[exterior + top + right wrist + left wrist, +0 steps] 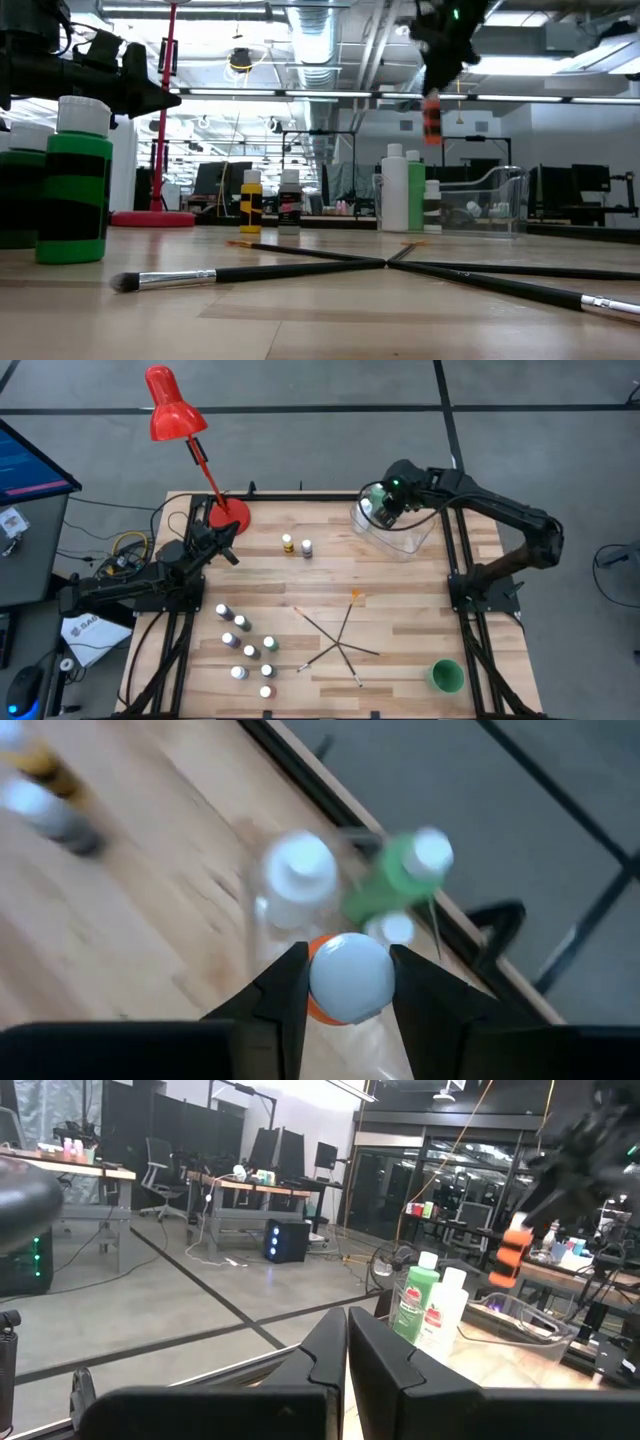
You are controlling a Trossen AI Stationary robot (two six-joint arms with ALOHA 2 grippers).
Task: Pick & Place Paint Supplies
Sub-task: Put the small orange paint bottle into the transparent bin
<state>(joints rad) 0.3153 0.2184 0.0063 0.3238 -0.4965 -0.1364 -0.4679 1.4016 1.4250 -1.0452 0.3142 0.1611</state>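
Note:
My right gripper point(433, 85) hangs above the clear tub point(400, 532) at the table's far right, shut on a small orange paint bottle point(432, 118) with a white cap point(350, 975). A tall white bottle point(395, 187), a tall green bottle point(416, 190) and a small bottle point(432, 205) stand upright at the tub's end below it. Two small bottles point(297, 545) stand at mid-table and several more point(245, 645) at the near left. Thin dark paintbrushes point(340, 643) lie crossed on the wood. My left gripper point(230, 548) waits shut at the left, level, touching nothing. My right gripper pinches the orange bottle at its white-capped top point(318, 982) between its two fingers. The fingers come from above, slanting down. The bottle hangs upright below them, its orange body point(432, 122) lifted clear above the tub.
A red desk lamp point(172, 410) stands with its base point(228, 515) at the far left corner. A green cup point(446, 676) sits at the near right. Bare wood lies between the tub and the brushes.

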